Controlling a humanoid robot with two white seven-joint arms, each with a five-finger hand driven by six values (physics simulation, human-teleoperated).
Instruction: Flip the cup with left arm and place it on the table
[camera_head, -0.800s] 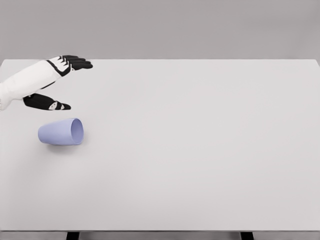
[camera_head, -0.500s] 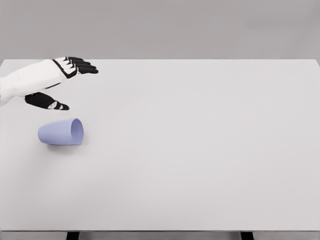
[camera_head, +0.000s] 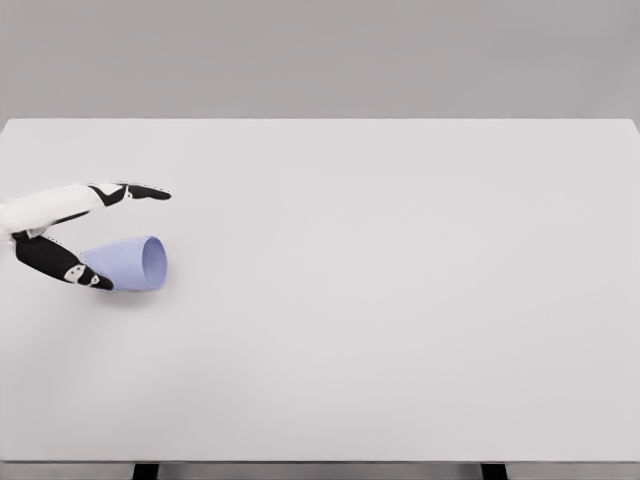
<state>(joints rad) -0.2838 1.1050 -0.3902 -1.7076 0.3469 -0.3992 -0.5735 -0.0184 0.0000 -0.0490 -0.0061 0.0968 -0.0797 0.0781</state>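
A pale blue cup (camera_head: 136, 264) lies on its side on the white table (camera_head: 400, 300) near the left edge, its mouth facing right. My left hand (camera_head: 133, 236) comes in from the left and hangs open around the cup. Its black fingers (camera_head: 140, 190) stretch out just beyond the cup. The thumb (camera_head: 62, 264) crosses in front of the cup's closed end and hides part of it. The hand has no grasp on the cup. The right arm is out of view.
The table's left edge is close to the cup and the hand. The near edge runs along the bottom of the view, with dark table legs (camera_head: 146, 471) below it.
The left hand has dropped from the far side of the table toward me, down to the cup, so that thumb and fingers now bracket it. The cup has not moved.
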